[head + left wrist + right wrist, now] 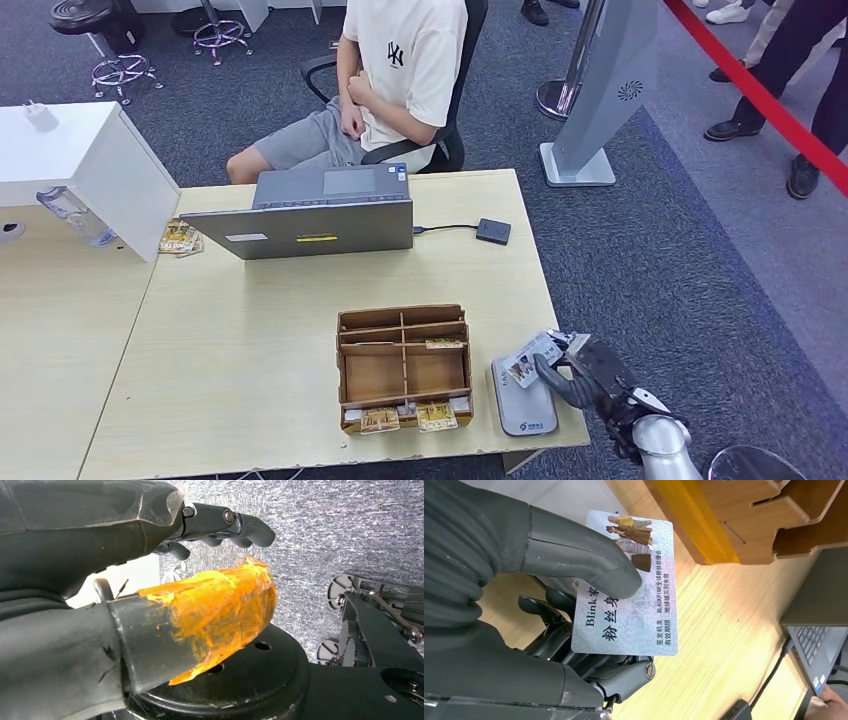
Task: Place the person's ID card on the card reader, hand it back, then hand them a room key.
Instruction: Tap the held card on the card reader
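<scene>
Right now I see the desk (250,330), with the card reader (522,405) at its front right corner; above it my right robot hand (585,375) pinches the ID card (530,359). My left robot hand (150,605) grips nothing, fingers apart.

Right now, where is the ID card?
The ID card is pinched in the right hand, at the table's near right corner in the head view, over the grey card reader beside the wooden organizer.
</scene>
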